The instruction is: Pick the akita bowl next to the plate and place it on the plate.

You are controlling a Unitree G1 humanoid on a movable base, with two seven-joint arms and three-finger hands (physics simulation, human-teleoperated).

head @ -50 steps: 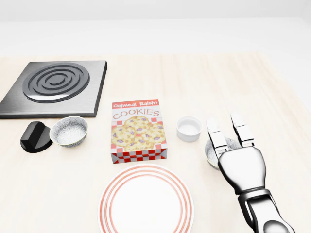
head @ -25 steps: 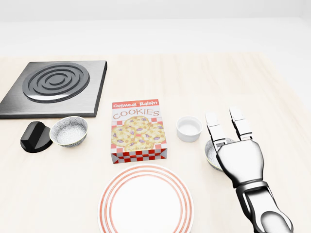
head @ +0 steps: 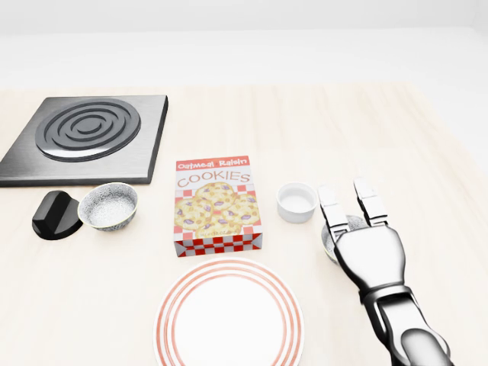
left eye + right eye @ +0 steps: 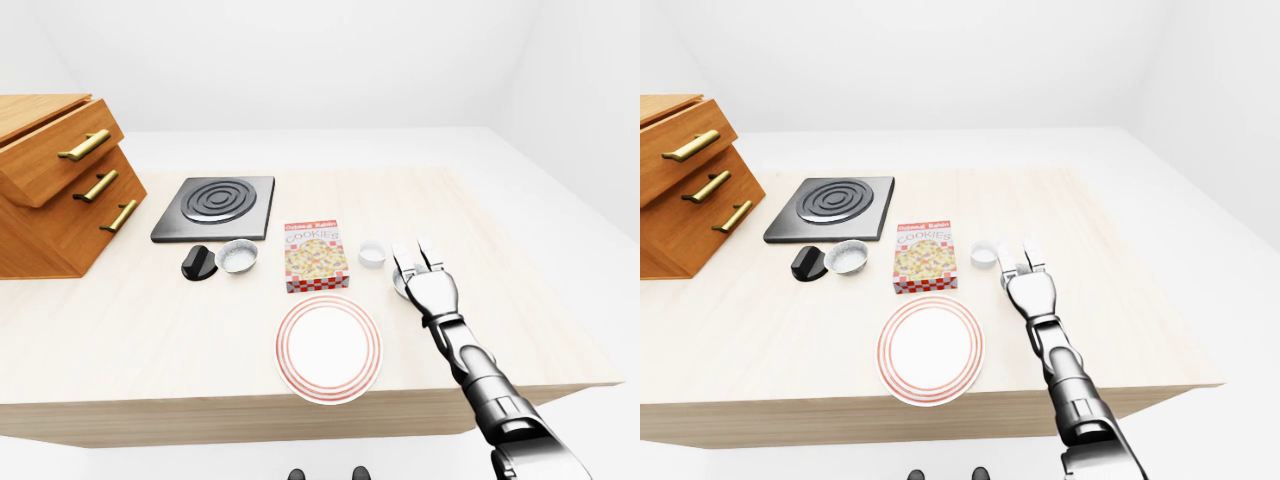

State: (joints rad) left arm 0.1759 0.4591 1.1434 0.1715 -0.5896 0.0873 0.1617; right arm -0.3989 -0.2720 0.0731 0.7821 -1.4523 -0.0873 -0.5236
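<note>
The akita bowl (image 3: 329, 242), grey and speckled, sits on the table right of the red-ringed white plate (image 3: 229, 316) in the head view. My right hand (image 3: 345, 200) lies over the bowl and hides most of it; only the left rim and a patch between two fingers (image 3: 328, 204) show. The fingers are stretched out over the bowl, open, not closed round it. The thumb is hidden. A second speckled bowl (image 3: 108, 206) stands far left of the plate. My left hand is in no view.
A cookies box (image 3: 217, 204) lies above the plate, with a small white cup (image 3: 296, 202) just left of my fingers. A black stove plate (image 3: 88, 137) and a black lump (image 3: 55, 215) are at the left. A wooden drawer cabinet (image 4: 55, 185) stands at the table's left end.
My right hand has shifted slightly left and its fingers have dipped lower over the bowl. The bowl, plate and other things have not moved.
</note>
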